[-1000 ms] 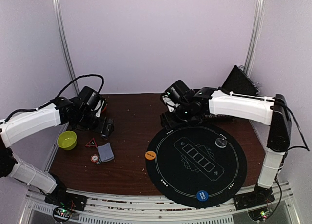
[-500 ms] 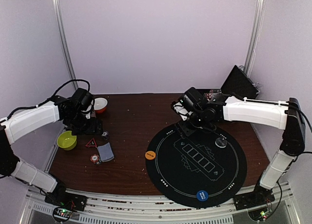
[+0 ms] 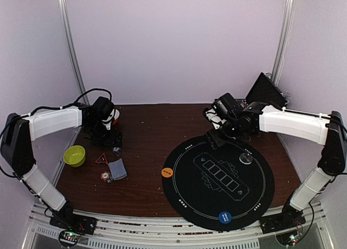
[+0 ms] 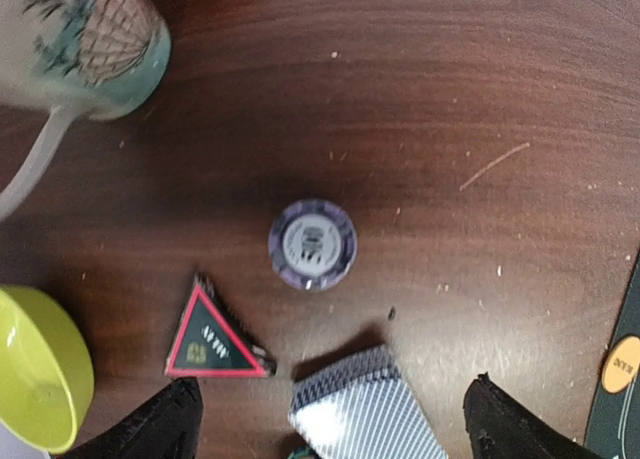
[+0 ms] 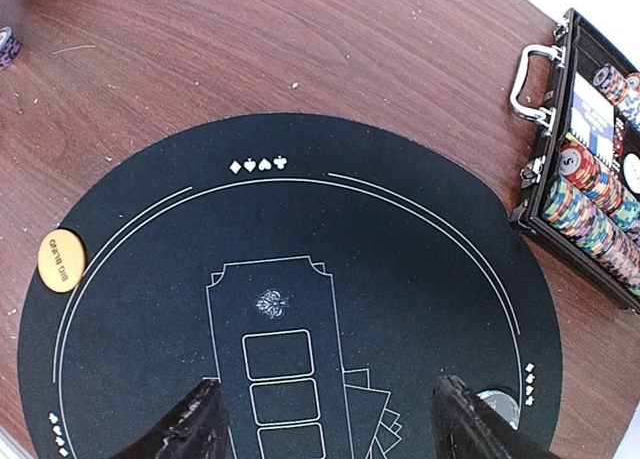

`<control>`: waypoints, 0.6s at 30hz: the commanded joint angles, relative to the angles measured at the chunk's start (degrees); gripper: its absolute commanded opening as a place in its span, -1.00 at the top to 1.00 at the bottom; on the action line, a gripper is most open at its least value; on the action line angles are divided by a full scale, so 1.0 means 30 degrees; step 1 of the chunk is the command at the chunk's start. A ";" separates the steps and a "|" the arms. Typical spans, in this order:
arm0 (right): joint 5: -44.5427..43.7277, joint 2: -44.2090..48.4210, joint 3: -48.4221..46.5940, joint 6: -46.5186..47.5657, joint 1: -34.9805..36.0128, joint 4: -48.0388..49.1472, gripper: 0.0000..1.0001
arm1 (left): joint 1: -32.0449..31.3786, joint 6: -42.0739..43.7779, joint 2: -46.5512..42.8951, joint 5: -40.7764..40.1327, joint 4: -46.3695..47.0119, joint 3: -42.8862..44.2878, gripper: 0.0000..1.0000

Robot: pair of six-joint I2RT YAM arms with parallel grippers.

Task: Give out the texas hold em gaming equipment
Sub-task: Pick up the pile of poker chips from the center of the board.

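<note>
Dark brown wooden tabletop (image 3: 146, 124) carries a round black felt mat (image 3: 255, 189). My white right arm (image 3: 293, 124) stretches low over the mat's far edge, right pincer (image 5: 325, 419) spread wide, holding nothing. My white left arm (image 3: 54, 121) bends well left of the mat, left pincer (image 4: 335, 419) open and empty. A grey-blue-backed card stack (image 4: 360, 414) and a purple striped poker chip (image 4: 312, 244) lie left of the mat, and a round orange disc (image 5: 61, 260) sits on its left rim.

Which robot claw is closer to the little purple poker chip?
Left. The left claw hangs close above the purple poker chip, which sits just past its fingertips. The right claw is far off on the other side, over the round black poker mat.
</note>
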State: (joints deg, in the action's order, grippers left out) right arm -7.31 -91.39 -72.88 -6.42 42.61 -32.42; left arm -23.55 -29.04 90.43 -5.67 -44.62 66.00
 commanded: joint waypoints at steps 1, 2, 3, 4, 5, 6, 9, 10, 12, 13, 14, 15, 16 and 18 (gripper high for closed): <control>-0.0120 -0.0136 0.0119 -0.0057 -0.0111 -0.0082 -0.44 | 0.0420 0.1571 0.2054 -0.0266 0.1222 0.1318 -0.90; -0.0087 -0.0255 0.0032 -0.0073 -0.0112 -0.0151 -0.44 | 0.0502 0.1766 0.2643 -0.0258 0.1225 0.1508 -0.91; -0.0101 -0.0379 -0.0052 -0.0075 -0.0112 -0.0237 -0.44 | 0.0593 0.1996 0.3174 -0.0301 0.1280 0.1623 -0.94; -0.0125 -0.0498 -0.0140 -0.0109 -0.0112 -0.0306 -0.44 | 0.0699 0.2182 0.3636 -0.0342 0.1478 0.1689 -0.96; -0.0113 -0.0575 -0.0187 -0.0138 -0.0112 -0.0355 -0.44 | 0.0793 0.2419 0.4263 -0.0439 0.1746 0.1763 -0.96; -0.0090 -0.0654 -0.0219 -0.0160 -0.0112 -0.0361 -0.44 | 0.0885 0.2550 0.4841 -0.0554 0.1800 0.1951 -0.96; -0.0043 -0.0875 -0.0363 -0.0227 -0.0111 -0.0503 -0.44 | 0.0974 0.2856 0.6055 -0.0608 0.1995 0.2482 -0.96; -0.0081 -0.0929 -0.0420 -0.0278 -0.0089 -0.0534 -0.44 | 0.0985 0.2915 0.6245 -0.0564 0.2204 0.2455 -0.96; -0.0117 -0.0970 -0.0432 -0.0342 -0.0111 -0.0587 -0.44 | 0.0966 0.3009 0.6518 -0.0365 0.2547 0.2209 -0.93; -0.0182 -0.0996 -0.0418 -0.0377 -0.0112 -0.0610 -0.44 | 0.0966 0.3103 0.6606 -0.0330 0.2691 0.2037 -0.89; -0.0197 -0.0974 -0.0376 -0.0403 -0.0112 -0.0584 -0.44 | 0.0966 0.3225 0.6669 -0.0390 0.2950 0.1850 -0.86; -0.0199 -0.0997 -0.0374 -0.0410 -0.0123 -0.0555 -0.44 | 0.0966 0.3339 0.6720 -0.0442 0.3236 0.1688 -0.83; -0.0200 -0.1000 -0.0359 -0.0410 -0.0135 -0.0525 -0.44 | 0.0975 0.3484 0.6844 -0.0375 0.3552 0.1587 -0.78; -0.0192 -0.1097 -0.0450 -0.0427 -0.0122 -0.0563 -0.44 | 0.0967 0.3608 0.7151 -0.0175 0.3810 0.1515 -0.64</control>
State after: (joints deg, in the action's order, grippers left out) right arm -7.27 -93.95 -72.88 -7.03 42.44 -32.93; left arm -20.95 -20.36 110.08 -6.28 -37.65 71.57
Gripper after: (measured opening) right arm 0.720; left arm 0.873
